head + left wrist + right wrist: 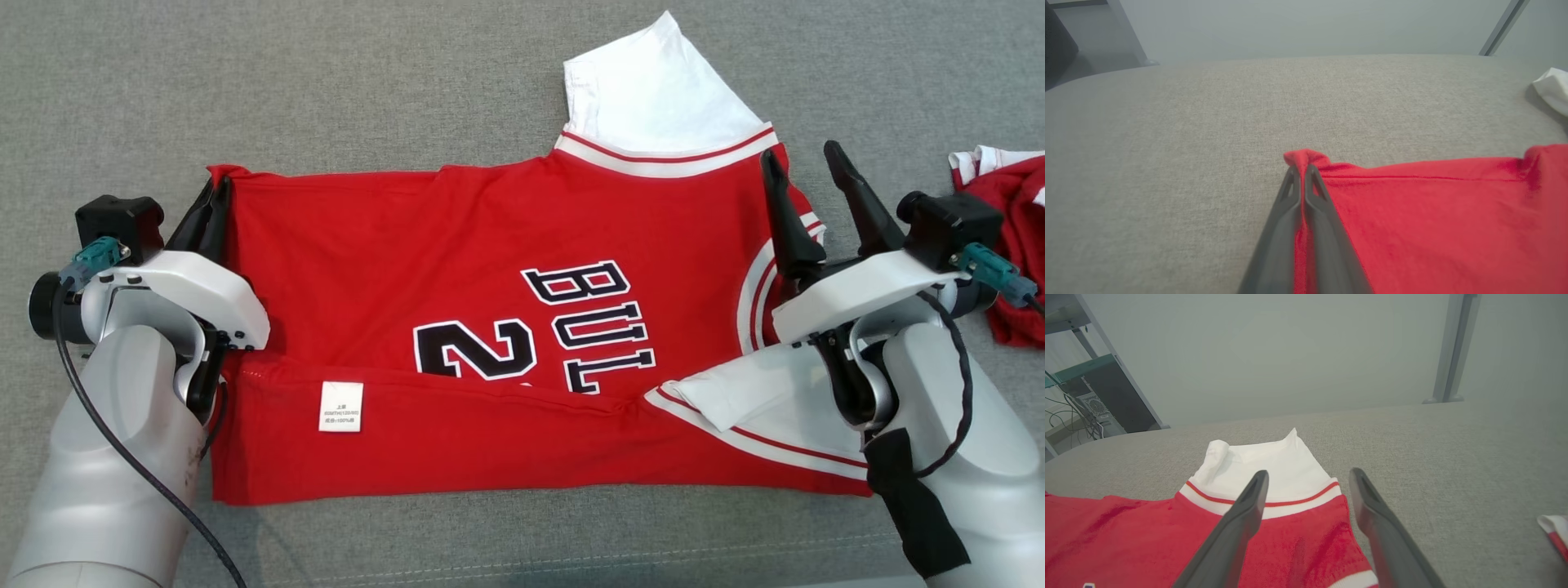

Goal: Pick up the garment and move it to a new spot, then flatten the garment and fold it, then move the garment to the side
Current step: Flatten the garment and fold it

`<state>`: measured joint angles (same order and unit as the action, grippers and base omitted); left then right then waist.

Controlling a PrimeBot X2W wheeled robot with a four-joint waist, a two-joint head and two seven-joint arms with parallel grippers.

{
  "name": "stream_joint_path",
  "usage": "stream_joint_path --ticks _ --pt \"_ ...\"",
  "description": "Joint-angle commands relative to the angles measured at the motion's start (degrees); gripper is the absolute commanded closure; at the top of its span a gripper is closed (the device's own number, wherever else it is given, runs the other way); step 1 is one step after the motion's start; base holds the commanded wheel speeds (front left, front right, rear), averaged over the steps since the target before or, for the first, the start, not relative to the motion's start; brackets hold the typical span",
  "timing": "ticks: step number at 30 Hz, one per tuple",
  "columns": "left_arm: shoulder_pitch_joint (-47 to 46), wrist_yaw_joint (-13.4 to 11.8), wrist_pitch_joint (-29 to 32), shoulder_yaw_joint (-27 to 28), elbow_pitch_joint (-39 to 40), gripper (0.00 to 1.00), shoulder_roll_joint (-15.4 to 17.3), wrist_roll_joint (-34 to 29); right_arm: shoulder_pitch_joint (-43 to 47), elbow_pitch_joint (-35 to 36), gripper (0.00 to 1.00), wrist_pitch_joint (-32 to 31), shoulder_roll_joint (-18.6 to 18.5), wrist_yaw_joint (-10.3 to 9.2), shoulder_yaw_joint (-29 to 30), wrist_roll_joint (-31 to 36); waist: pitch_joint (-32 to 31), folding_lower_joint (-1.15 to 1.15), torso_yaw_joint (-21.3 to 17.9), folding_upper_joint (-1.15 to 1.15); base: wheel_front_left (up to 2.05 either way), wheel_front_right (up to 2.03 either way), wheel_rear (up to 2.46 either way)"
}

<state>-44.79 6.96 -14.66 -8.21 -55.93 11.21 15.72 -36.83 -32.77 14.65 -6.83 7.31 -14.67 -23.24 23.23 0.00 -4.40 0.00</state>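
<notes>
– On the grey cloth surface [343, 82] before the robot, what is lying there?

– A red shirt [424, 245] is lying spread out sideways, with its hem toward the robot's left and its neck toward the right. Its near edge is lying folded over onto the front. That fold is covering part of the black-and-white number and lettering and showing a small white label [340, 406].

– Where is the left gripper [215, 196] sitting against it?

– It is resting at the shirt's far left corner, low on the surface. Its two dark fingers [1286, 212] are pressing together with red cloth pinched between them. A small bunch of that cloth is poking out just past the tips in the left wrist view.

– And the right gripper [798, 155]?

– It is standing wide open and gripping nothing. It is hanging over the shirt's right end, near the red-striped band where the far white sleeve [653, 90] is joining the red body. In the right wrist view one finger [1241, 522] is lying over the red cloth and the band. The other is lying over bare grey surface just past the shirt's edge. That second finger is not touching the shirt, but I cannot tell whether the first one is.

– Is anything else lying nearby?

– The near white sleeve [735, 400] is lying folded in, just beside the right wrist. A second red-and-white garment [1012, 245] is lying crumpled at the right edge, apart from the shirt.
</notes>
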Motion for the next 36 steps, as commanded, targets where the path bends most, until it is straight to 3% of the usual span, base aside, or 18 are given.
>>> stream_joint_path --ticks 1,7,15,23,32,35,36 --pt "0.3 -0.8 -0.3 2.0 2.0 1.0 2.0 -0.1 -1.5 0.6 0.0 0.3 -0.3 0.18 -0.6 -0.7 0.3 0.0 0.5 0.0 0.0 0.0 0.0" --pt "0.8 -1.2 -0.3 2.7 4.3 1.0 1.1 -0.7 -6.5 -2.7 0.0 0.3 -2.2 0.18 -1.7 -1.3 1.6 0.0 2.2 0.0 0.0 0.0 0.0" --pt "-1.2 -1.3 -0.3 2.6 7.9 1.0 -1.5 -2.8 -19.7 -15.8 0.0 -0.5 -5.1 0.18 -6.4 -3.9 5.7 0.0 6.6 0.0 0.0 0.0 0.0" --pt "-2.9 -0.8 -0.3 2.5 9.6 1.0 -4.3 -3.8 -28.2 -23.5 0.0 -2.5 -6.4 0.18 -11.7 -7.0 9.0 0.0 10.2 0.0 0.0 0.0 0.0" --pt "-3.6 -0.2 -0.3 2.2 10.5 1.0 -6.4 -4.7 -33.8 -29.9 0.09 -4.9 -7.4 0.18 -15.3 -10.7 10.5 0.0 12.6 0.0 0.0 0.0 0.0" --pt "-3.8 0.0 -0.3 2.1 10.7 1.0 -6.7 -4.8 -34.7 -31.1 0.27 -5.8 -7.5 0.18 -16.3 -11.8 10.9 0.0 12.9 0.0 0.0 0.0 0.0" --pt "-3.8 0.0 -0.3 2.1 10.7 1.0 -6.8 -4.8 -34.9 -31.3 0.49 -6.2 -7.5 0.18 -16.8 -12.0 11.0 0.0 13.0 0.0 0.0 0.0 0.0"
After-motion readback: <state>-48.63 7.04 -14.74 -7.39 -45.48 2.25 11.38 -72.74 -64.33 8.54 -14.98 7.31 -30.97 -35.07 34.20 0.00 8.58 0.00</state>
